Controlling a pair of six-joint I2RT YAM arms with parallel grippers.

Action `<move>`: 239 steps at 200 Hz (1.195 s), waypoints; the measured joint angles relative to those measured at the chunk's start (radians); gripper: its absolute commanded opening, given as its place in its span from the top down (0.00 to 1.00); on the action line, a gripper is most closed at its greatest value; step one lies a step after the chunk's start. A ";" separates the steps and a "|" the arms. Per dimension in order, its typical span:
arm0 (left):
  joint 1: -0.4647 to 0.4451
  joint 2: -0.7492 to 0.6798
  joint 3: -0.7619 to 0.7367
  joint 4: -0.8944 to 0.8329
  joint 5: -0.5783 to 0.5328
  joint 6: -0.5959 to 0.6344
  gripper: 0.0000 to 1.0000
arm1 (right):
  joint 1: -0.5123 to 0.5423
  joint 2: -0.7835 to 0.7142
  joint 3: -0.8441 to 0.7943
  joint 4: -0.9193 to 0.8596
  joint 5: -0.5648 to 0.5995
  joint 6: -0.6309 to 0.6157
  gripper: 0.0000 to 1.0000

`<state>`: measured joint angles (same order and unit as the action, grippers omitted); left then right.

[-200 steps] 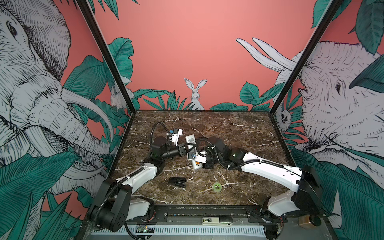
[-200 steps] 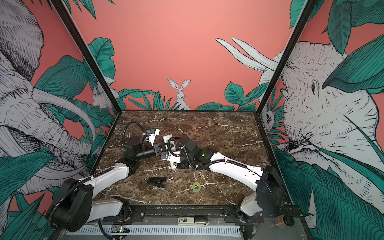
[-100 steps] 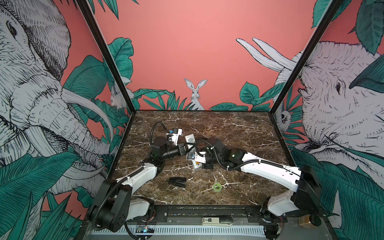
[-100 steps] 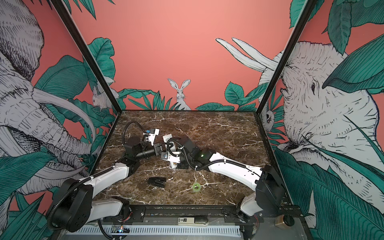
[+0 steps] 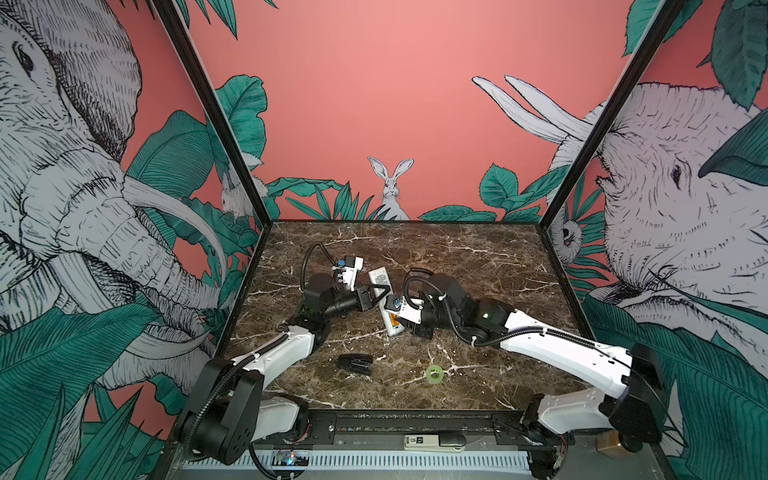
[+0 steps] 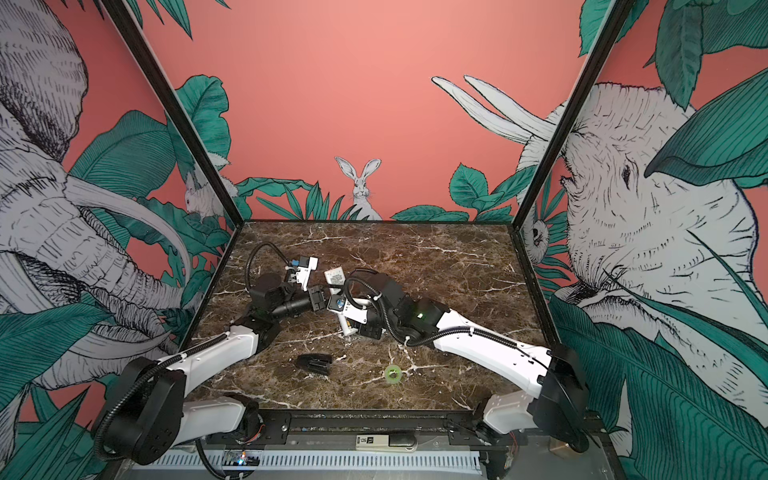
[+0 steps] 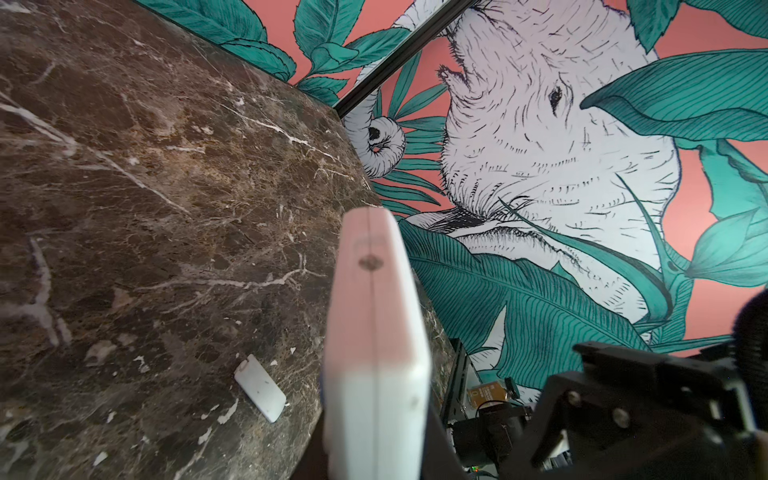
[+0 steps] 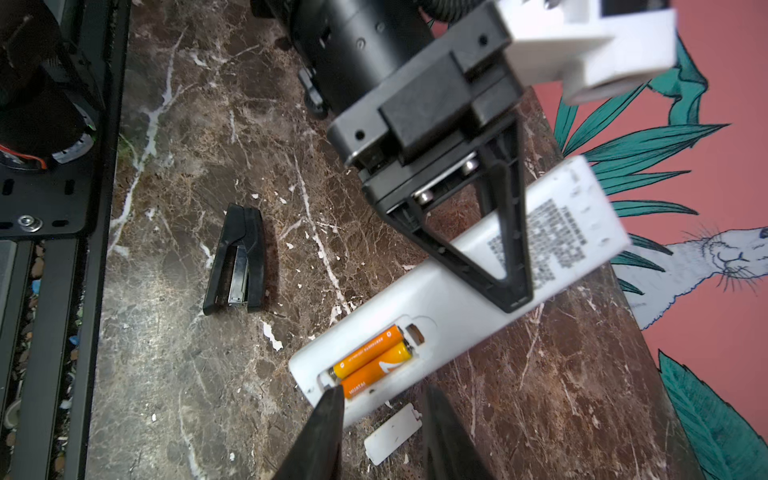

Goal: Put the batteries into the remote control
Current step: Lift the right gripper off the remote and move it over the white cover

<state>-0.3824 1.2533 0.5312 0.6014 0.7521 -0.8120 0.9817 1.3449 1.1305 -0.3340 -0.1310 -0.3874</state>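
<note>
Shift since earlier: right gripper [image 5: 409, 328] fingers parted wider; remote control [image 5: 380, 277] unmoved.
Top views: remote control [image 6: 334, 275] back side up, clamped across its far half by left gripper [image 5: 376, 296]; right gripper [image 6: 365, 330] at its near end.
Left wrist view: remote control [image 7: 374, 353] edge-on, pinched between the fingers; cover piece [image 7: 261, 388] flat on the table [image 7: 145, 187].
Right wrist view: open compartment [image 8: 415, 332] holds both batteries [image 8: 374, 357], side by side; right gripper fingers [image 8: 328, 415] spread, one tip at the compartment's end over a battery's tip, the other just past the remote's long edge; stapler [image 8: 237, 259] well apart.
</note>
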 measured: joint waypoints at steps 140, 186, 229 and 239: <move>0.000 -0.085 -0.009 -0.167 -0.139 0.082 1.00 | -0.257 -0.010 -0.072 -0.101 -0.015 0.391 0.41; 0.011 -0.128 -0.008 -0.274 -0.190 0.133 1.00 | -0.285 0.072 -0.097 -0.097 -0.021 0.489 0.38; 0.026 -0.134 -0.008 -0.336 -0.221 0.152 1.00 | -0.301 0.143 -0.098 -0.093 -0.029 0.537 0.31; 0.029 -0.138 -0.009 -0.343 -0.225 0.153 1.00 | -0.302 0.157 -0.098 -0.092 -0.030 0.545 0.29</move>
<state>-0.3534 1.1156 0.5224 0.2581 0.5274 -0.6594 0.6796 1.5017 1.0325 -0.4259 -0.1608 0.1574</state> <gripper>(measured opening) 0.201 0.694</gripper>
